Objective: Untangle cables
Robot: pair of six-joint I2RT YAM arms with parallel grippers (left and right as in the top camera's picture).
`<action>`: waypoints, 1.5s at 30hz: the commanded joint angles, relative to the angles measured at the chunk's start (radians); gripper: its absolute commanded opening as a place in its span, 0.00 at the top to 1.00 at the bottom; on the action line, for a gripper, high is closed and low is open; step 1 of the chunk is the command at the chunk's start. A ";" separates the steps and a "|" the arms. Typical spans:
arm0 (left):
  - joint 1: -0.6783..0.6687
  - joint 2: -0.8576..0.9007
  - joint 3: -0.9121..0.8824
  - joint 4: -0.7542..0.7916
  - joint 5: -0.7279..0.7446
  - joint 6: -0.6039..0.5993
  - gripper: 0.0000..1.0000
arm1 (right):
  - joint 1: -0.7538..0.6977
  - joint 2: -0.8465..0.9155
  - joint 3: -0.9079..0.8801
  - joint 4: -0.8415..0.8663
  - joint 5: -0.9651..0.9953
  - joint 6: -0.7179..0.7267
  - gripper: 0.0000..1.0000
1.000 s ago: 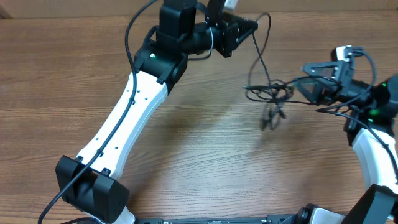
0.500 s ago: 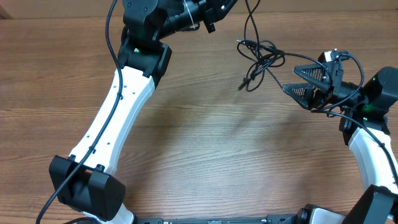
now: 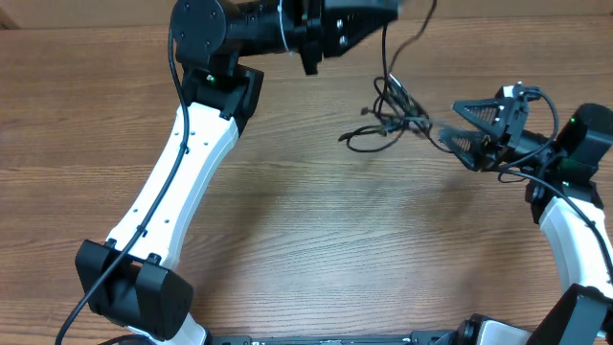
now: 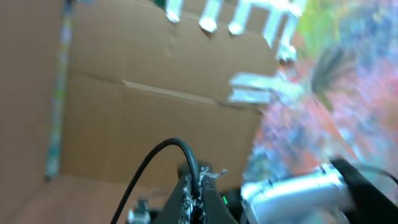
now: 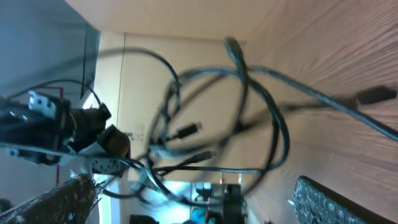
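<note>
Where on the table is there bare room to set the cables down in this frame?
The widest bare wood is the middle of the table, between the left arm and right arm, below the cables. There is also a strip left of the left arm. The upper right is crowded: the cables hang from the shut left gripper beside the open right gripper.

Soft, even light from overhead, with only faint shadows on the table [image 3: 316,240] below the cables [image 3: 383,120]. Heavy motion smear beyond the left gripper [image 4: 194,196], colours streaked to its right. Cables blurred ahead of the right gripper [image 5: 199,199]; sharper wood grain beside it.
</note>
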 commanded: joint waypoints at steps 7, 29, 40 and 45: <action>0.198 -0.023 0.011 -0.243 0.088 0.069 0.96 | -0.027 0.000 0.005 0.006 -0.127 -0.045 0.00; 0.036 -0.023 0.011 -0.969 -0.978 0.321 0.96 | 0.196 0.000 0.005 0.030 -0.127 -0.048 0.00; 0.034 -0.022 0.011 -1.080 -1.326 0.370 0.96 | 0.352 0.000 0.005 0.029 -0.127 -0.053 0.00; 0.033 -0.022 0.010 -1.271 -1.329 0.485 0.96 | 0.352 0.000 0.005 0.048 -0.127 -0.052 0.00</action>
